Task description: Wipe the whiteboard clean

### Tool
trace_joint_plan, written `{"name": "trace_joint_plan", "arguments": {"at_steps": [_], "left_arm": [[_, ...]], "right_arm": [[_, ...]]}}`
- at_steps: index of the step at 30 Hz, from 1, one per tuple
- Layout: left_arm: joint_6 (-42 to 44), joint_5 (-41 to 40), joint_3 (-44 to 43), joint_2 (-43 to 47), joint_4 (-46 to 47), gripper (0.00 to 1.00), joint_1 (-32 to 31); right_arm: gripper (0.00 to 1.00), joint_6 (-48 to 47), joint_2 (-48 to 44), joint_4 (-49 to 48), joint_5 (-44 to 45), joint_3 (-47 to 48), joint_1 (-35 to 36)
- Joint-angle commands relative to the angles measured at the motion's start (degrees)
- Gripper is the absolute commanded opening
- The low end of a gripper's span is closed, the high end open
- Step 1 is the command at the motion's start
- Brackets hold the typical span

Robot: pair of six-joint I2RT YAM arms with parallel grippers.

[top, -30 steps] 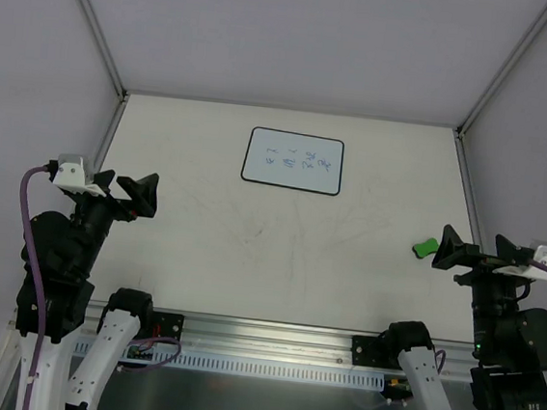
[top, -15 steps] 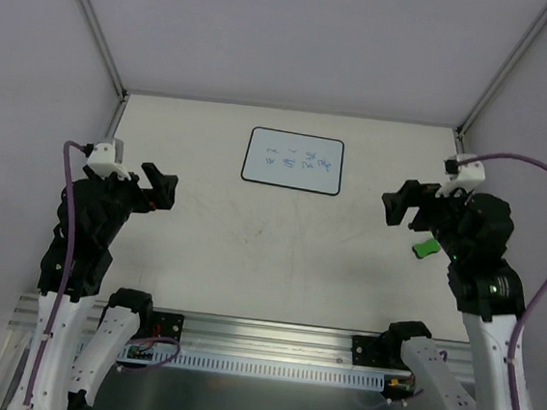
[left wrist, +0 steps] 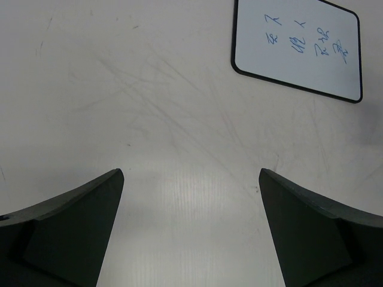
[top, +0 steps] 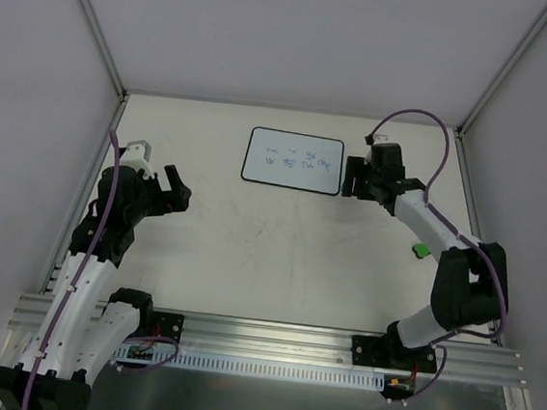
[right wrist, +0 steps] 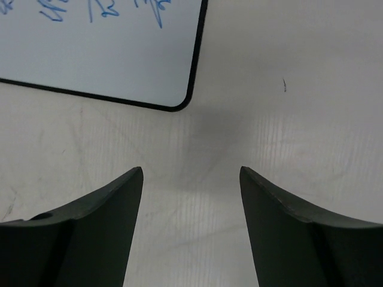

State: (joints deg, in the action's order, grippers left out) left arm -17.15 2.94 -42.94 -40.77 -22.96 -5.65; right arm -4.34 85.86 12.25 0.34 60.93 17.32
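Observation:
The whiteboard (top: pixel 292 159), white with a thin black border and blue handwriting, lies flat at the back middle of the table. It also shows in the left wrist view (left wrist: pixel 297 49) and in the right wrist view (right wrist: pixel 96 48). My right gripper (top: pixel 353 180) is open and empty, low over the table just off the board's near right corner. My left gripper (top: pixel 175 188) is open and empty over the left part of the table, well away from the board. A small green eraser block (top: pixel 422 249) lies on the table at the right, partly behind my right arm.
The white table (top: pixel 269 253) is scuffed with faint marks. Metal frame posts and grey walls close in the left, right and back sides. An aluminium rail runs along the near edge by the arm bases.
Both arms have swung down and forward over the table. My right gripper moved from beside the green eraser to the board's right corner. My left gripper moved inward and forward.

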Motion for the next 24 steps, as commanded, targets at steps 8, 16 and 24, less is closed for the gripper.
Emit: {"name": "trace_joint_plan", "arguments": {"at_steps": [8,16,24], "left_arm": [[0.1,-0.3,1.0,0.8,3.6,0.99,-0.2],[-0.2,0.3,1.5,1.0,3.6,0.99,-0.2],[-0.3,-0.4,1.7,1.7,3.6,0.99,-0.2]], "right_arm": [[0.53,9.3,21.0,-6.7,11.6,13.3,3.2],[0.42,13.3,26.5,-3.9,16.9,16.2,4.5],[0.32,14.8,28.7,-1.1,17.0,17.7,5.2]]}}
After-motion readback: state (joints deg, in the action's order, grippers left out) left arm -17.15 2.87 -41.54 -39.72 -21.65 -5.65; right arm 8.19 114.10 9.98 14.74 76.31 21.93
